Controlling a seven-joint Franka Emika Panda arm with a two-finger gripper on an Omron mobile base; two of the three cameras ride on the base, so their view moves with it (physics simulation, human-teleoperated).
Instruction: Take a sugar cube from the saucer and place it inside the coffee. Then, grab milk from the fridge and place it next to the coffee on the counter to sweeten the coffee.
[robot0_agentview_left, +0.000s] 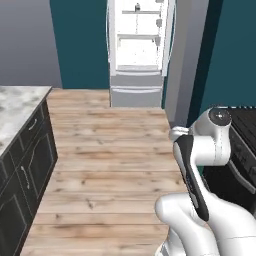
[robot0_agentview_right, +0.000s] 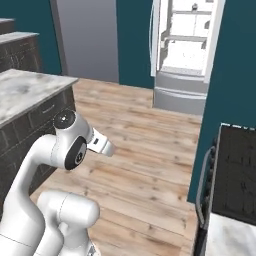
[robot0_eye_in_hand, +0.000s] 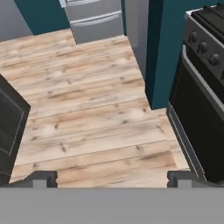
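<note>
Presently we list the claw (robot0_eye_in_hand: 112, 178): two dark tips at the foot of the hand view, spread wide apart, nothing between them, aimed down at wooden floor (robot0_eye_in_hand: 87, 118).

Outward from the claw:
- At three o'clock in the hand view, a black oven (robot0_eye_in_hand: 197, 109) with knobs along its front.
- At twelve o'clock in the same view, the grey lower drawers of the fridge (robot0_agentview_left: 137, 50); the left base view shows its door open and white shelves inside.
- On a top shelf, a small dark-and-pale item (robot0_agentview_left: 137, 7), too small for us to name; we cannot say it is the milk.
- At nine o'clock in the left base view, the marble surface (robot0_agentview_left: 17, 107) over dark drawers; the stretch we see is bare.

Handling, as we judge it: a milk carton would be light, boxy, with thin walls that dent under a hard squeeze and smooth, slippery faces. We would take it across two opposite flat sides, around mid-height, and keep it upright.

Step in hand, by our reckoning: approaching the fridge.
</note>
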